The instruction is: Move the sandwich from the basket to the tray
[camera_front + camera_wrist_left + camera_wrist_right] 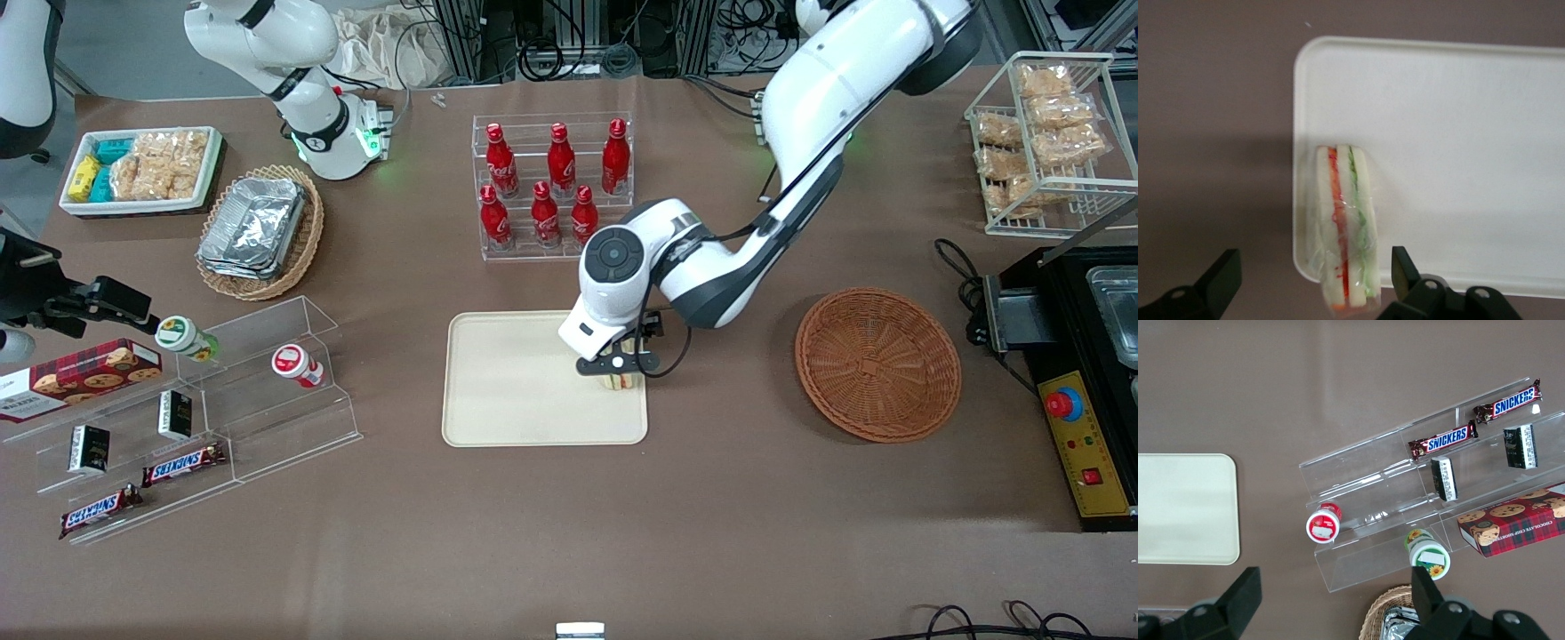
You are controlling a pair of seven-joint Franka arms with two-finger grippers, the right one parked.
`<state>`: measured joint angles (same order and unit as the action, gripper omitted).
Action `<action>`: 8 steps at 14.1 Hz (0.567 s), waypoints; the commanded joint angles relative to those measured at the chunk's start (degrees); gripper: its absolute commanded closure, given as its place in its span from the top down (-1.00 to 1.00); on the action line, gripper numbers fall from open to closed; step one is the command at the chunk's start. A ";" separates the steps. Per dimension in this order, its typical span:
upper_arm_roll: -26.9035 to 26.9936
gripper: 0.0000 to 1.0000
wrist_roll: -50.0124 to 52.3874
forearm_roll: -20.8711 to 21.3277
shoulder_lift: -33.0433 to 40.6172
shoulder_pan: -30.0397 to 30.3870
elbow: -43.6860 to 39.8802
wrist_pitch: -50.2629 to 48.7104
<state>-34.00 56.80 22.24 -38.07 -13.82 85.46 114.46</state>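
Observation:
The sandwich (622,381), a wrapped white-bread wedge with red and green filling lines, stands on its edge on the cream tray (516,382), at the tray's end nearest the working arm. My left gripper (620,364) hovers right over it. In the left wrist view the sandwich (1343,220) sits between the fingers (1401,268) of the open gripper (1313,273), with a gap on each side and one finger much closer than the other. It rests by the rim of the tray (1458,133). The round reddish-brown basket (877,363) lies empty toward the working arm's end of the table.
A clear rack of red bottles (551,187) stands farther from the front camera than the tray. Clear stepped shelves (222,400) with snacks and cups lie toward the parked arm's end, as do a tan basket of foil containers (260,229) and a white snack bin (140,169).

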 commanded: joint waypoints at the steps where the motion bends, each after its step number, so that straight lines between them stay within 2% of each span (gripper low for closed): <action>1: -0.72 1.00 0.07 -2.98 6.22 3.87 -0.56 -5.20; 3: -0.72 1.00 -4.56 -6.40 9.84 6.95 -0.65 -8.97; 6: -0.63 1.00 -14.40 -14.04 15.37 12.83 -1.44 -16.70; 8: -0.46 1.00 -20.82 -16.34 19.50 16.88 -1.44 -22.50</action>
<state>-34.19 41.65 8.62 -23.20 -0.70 83.16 96.71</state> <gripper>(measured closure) 0.000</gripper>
